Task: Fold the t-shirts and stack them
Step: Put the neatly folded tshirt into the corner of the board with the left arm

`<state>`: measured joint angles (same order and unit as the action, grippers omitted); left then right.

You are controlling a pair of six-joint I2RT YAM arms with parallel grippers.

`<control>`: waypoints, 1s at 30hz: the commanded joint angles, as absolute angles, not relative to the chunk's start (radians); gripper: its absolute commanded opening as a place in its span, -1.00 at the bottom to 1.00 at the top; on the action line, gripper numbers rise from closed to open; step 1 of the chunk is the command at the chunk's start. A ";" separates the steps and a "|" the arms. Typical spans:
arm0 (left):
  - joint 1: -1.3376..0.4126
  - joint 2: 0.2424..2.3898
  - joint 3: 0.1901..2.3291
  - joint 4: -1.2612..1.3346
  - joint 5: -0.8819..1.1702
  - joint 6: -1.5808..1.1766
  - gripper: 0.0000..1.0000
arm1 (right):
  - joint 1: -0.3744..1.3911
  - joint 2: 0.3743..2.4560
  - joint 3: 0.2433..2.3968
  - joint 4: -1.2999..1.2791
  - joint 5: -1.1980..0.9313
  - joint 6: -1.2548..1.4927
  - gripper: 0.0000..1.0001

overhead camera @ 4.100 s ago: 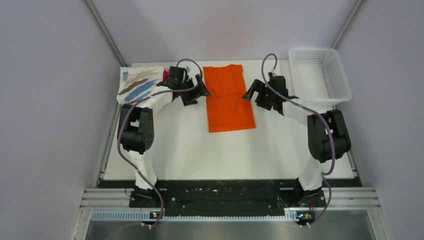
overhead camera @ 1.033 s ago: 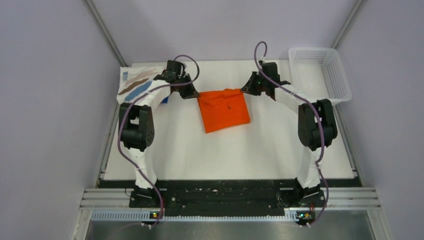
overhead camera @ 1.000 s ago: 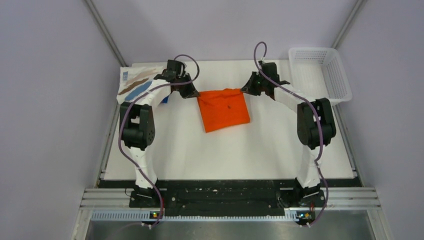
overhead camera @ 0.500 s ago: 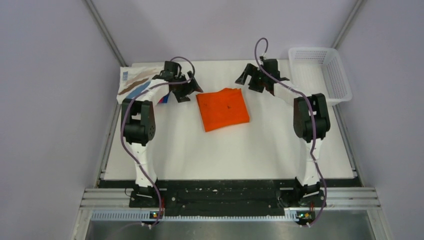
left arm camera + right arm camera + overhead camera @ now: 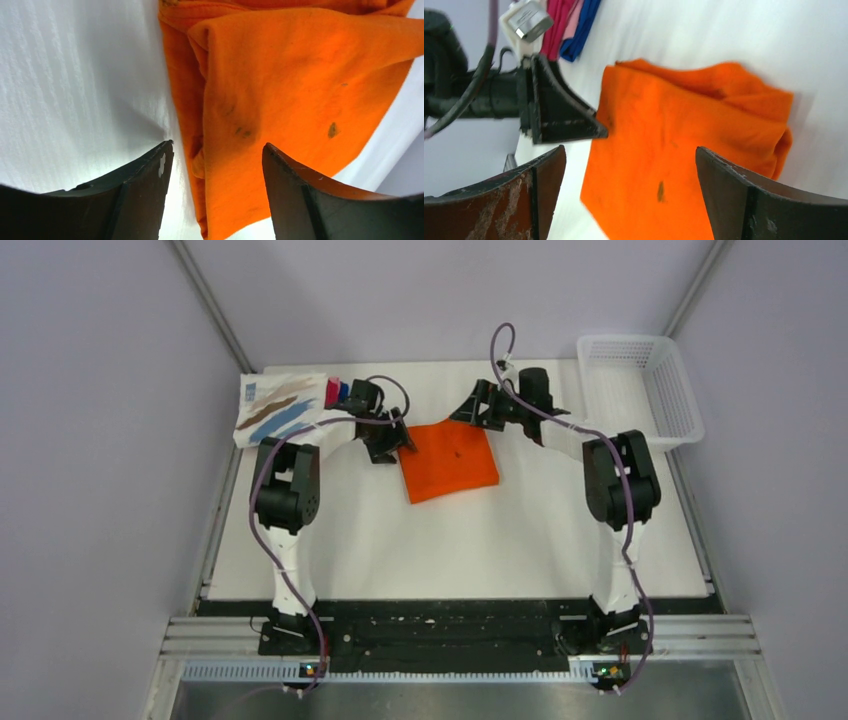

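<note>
Left end effector point(image 5: 217, 150) and right end effector point(image 5: 631, 150) gape wide, holding nothing, at the far corners of the folded orange t-shirt point(image 5: 450, 462), nearer the bench point(image 5: 450, 550)'s far edge; I'd pinch all layers together before lifting it to the stack point(image 5: 285, 405) in the far-left corner

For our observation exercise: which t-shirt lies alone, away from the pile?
The plain bright orange cloth t-shirt, folded alone mid-table; the printed white t-shirt, pink t-shirt and blue t-shirt sit together far left.
</note>
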<state>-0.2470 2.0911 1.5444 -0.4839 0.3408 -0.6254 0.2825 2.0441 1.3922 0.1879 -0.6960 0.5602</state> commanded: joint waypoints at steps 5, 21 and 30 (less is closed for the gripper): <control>-0.253 2.149 1.561 -0.489 0.302 -0.638 0.21 | 0.291 2.288 1.613 0.140 -0.558 0.527 0.97; -0.325 2.226 1.797 -0.678 -0.009 -0.567 -1.00 | 0.299 1.868 1.278 0.210 -0.467 0.517 0.97; -0.322 2.157 1.916 -0.710 -0.399 -0.177 -1.00 | 0.297 1.417 0.890 0.210 -0.175 0.466 0.97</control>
<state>-0.3363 2.2208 1.8515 -0.6945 -0.1509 -0.3939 0.2924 1.5486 0.9829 0.2054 -0.3408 0.5068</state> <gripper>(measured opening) 0.029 0.985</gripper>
